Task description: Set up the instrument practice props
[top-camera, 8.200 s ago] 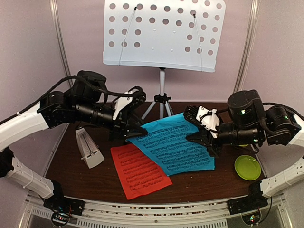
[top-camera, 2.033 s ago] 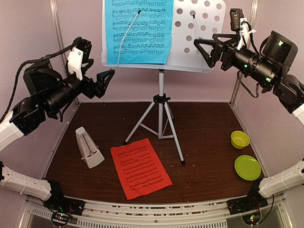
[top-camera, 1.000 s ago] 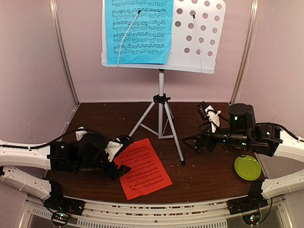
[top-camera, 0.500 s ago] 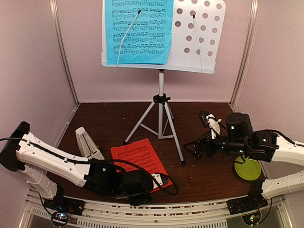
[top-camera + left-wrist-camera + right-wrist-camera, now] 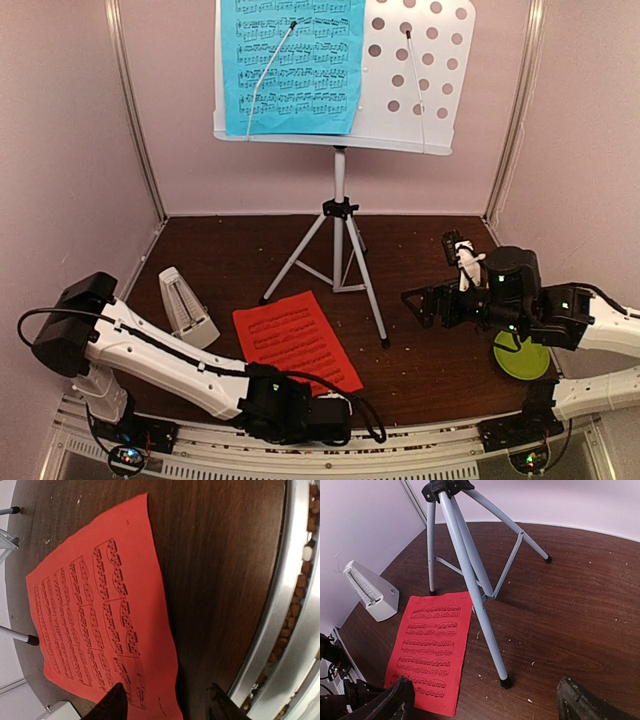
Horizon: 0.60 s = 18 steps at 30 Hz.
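The white perforated music-stand desk (image 5: pixel 420 70) stands on its grey tripod (image 5: pixel 340 240) at the back, with the blue music sheet (image 5: pixel 290 65) resting on it. The red music sheet (image 5: pixel 295 345) lies flat on the table in front of the tripod. The white metronome (image 5: pixel 185 308) stands to its left. My left gripper (image 5: pixel 167 705) sits low at the near edge, open, with the red sheet's (image 5: pixel 100 620) near corner edge between its fingers. My right gripper (image 5: pixel 490 705) hovers open, right of the tripod, its fingers pointing towards a tripod foot (image 5: pixel 506 682) from above.
A lime-green dish (image 5: pixel 522 358) lies at the right, partly under my right arm. The metal rail (image 5: pixel 280 605) runs along the table's near edge, close to my left fingers. Tripod legs (image 5: pixel 470 580) spread across the middle of the table.
My left arm has swept along the near edge, from left of the red sheet round to its near right corner, jaws narrowing. My right gripper drew back slightly to the right.
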Tool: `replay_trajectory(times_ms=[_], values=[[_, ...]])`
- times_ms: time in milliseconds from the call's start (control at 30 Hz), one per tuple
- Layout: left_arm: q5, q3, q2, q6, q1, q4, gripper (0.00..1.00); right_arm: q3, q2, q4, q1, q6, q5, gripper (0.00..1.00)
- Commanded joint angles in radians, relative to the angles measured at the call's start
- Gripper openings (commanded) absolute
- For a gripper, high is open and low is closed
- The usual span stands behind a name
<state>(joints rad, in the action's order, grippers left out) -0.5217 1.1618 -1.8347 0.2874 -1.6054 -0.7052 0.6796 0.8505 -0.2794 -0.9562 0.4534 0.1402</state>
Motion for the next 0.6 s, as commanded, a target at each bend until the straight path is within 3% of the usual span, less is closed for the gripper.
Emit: replay_trajectory(times_ms=[0,267,567], values=[[-0.059,0.022,-0.052,0.024,0.001,-0.053,0.55,0.001,-0.011,0.027,0.002,0.041,0.032,1.00],[-0.096,0.028,-0.134,0.042,-0.001,-0.094,0.48,0.047,0.039,-0.020,0.009,0.038,0.006,1.00],[-0.224,0.035,-0.186,0.093,-0.001,-0.149,0.26,0.058,0.043,-0.013,0.020,0.055,0.008,1.00]])
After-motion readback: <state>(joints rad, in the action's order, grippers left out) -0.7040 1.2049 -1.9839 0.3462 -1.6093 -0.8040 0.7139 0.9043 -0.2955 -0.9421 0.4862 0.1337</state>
